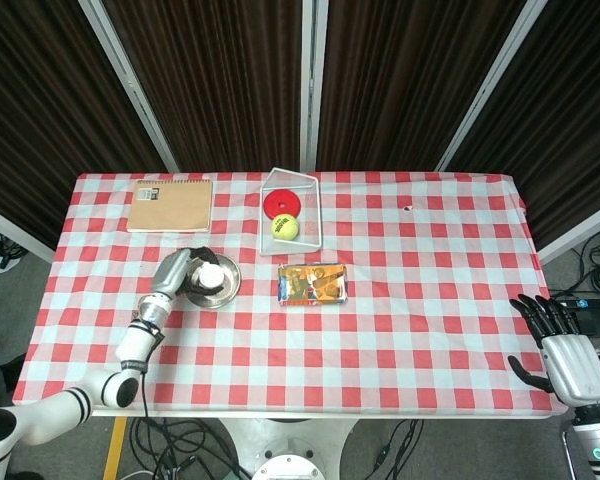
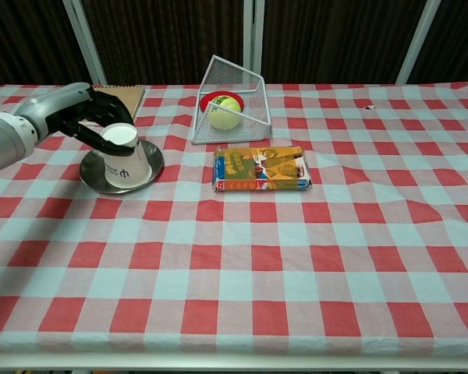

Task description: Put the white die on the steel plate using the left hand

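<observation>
- We are seeing the left hand (image 2: 90, 118) gripping an upside-down white paper cup (image 2: 125, 160) that is sitting tilted on the steel plate (image 2: 93, 178).
- We are finding no white die in either view; we cannot tell where it is.
- The right hand (image 1: 565, 352) is hanging off the table's near right corner, fingers spread, holding nothing.

1. The tablecloth (image 2: 296, 257) is red-and-white checked.
2. The paper cup (image 2: 125, 156) is white with a dark mark.
3. The steel plate (image 2: 93, 178) is silver.
4. The tennis ball (image 2: 223, 114) is yellow-green.
5. The notebook (image 1: 170, 205) is tan.
6. The packet (image 2: 260, 169) is orange and yellow.
</observation>
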Controlling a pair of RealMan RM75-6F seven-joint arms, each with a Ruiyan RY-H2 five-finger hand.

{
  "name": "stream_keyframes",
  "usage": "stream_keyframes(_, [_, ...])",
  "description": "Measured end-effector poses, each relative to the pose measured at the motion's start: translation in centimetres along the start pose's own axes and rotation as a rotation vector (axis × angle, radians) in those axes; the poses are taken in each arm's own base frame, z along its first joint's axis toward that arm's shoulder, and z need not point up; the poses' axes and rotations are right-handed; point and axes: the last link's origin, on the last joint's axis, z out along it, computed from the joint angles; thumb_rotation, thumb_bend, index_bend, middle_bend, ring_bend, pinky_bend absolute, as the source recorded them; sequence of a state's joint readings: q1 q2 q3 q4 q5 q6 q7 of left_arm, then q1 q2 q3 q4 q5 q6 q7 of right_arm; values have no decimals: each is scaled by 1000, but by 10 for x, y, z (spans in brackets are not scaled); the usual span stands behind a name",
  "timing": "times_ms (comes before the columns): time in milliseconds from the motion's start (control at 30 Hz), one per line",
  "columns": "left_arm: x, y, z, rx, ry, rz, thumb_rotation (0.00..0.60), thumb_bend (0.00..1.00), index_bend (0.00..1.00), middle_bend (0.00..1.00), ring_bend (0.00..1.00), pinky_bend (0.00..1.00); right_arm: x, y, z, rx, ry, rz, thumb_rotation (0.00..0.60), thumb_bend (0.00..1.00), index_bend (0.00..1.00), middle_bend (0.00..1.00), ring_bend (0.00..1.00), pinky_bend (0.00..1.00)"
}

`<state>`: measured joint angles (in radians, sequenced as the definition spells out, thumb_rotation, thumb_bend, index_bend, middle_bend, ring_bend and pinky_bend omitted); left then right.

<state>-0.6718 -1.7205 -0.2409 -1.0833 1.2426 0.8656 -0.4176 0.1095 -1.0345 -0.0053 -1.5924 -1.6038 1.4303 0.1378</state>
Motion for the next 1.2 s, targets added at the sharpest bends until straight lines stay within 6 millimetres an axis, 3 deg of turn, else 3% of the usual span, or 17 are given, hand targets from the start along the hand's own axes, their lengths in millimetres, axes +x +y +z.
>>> stream_keyframes(100, [-3, 2, 0, -7, -11, 14, 600, 220, 479, 487, 328, 209, 1, 0, 1, -1, 3, -3, 600, 221, 79, 74, 0, 0])
stream_keyframes(367, [20, -20, 12, 93, 90, -15, 600, 220, 479, 487, 328, 209, 1, 0, 0, 1, 1, 0, 600, 222, 79, 74, 0, 0])
stream_keyframes(700, [-1, 2, -3, -6, -3, 9, 600, 221, 479, 483, 328, 209, 1, 0, 1, 1, 4, -1, 600, 222, 79, 74, 0, 0])
stream_keyframes(1033, [27, -22, 11, 104, 103, -18, 600, 221, 479, 483, 328, 209, 1, -1, 0, -1, 3, 0, 600, 222, 79, 74, 0, 0])
stream_keyframes(1200, [16, -10, 4, 59, 42, -57, 600, 222, 479, 483, 329, 209, 0, -1, 0, 1, 0, 1, 600, 222, 79, 74, 0, 0])
